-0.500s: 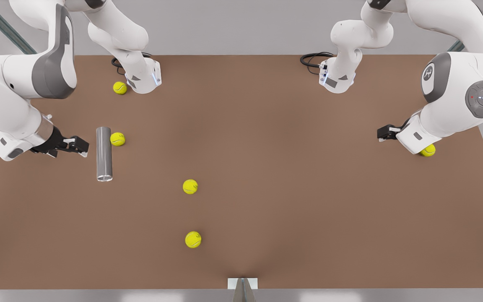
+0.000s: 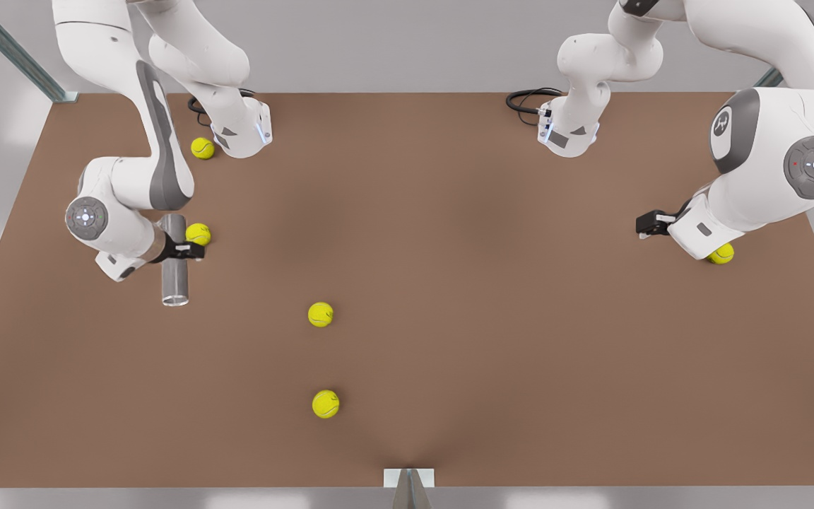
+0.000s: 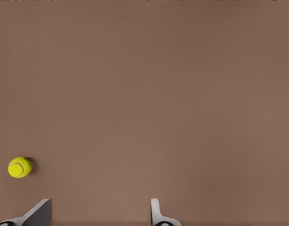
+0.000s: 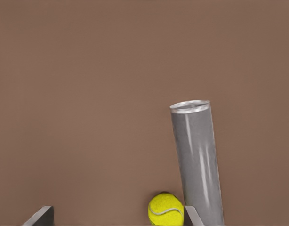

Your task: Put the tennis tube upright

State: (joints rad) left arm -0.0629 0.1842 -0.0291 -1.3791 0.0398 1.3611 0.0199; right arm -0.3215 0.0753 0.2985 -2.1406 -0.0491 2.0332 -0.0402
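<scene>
The tennis tube (image 2: 175, 283) (image 4: 197, 155) is a slim grey cylinder lying flat at the front view's left, its hollow pale-rimmed end toward the near table edge. My right gripper (image 2: 191, 249) (image 4: 116, 217) hovers over the tube's middle, open. In the right wrist view one fingertip (image 4: 190, 215) overlaps the tube's side and nothing is gripped. A yellow-green tennis ball (image 2: 198, 234) (image 4: 166, 209) rests against the tube, between my right fingers. My left gripper (image 2: 646, 225) (image 3: 98, 215) waits open at the front view's right, holding nothing.
Several more tennis balls lie on the brown table (image 2: 449, 283): one by the arm base (image 2: 202, 148), two near the middle (image 2: 320, 314) (image 2: 325, 404), one under the left arm's wrist (image 2: 721, 253). The left wrist view catches a ball (image 3: 20, 167).
The right arm has swung inward, bringing its gripper from beside the tube to over its middle. The tube, the balls and the left arm have not moved.
</scene>
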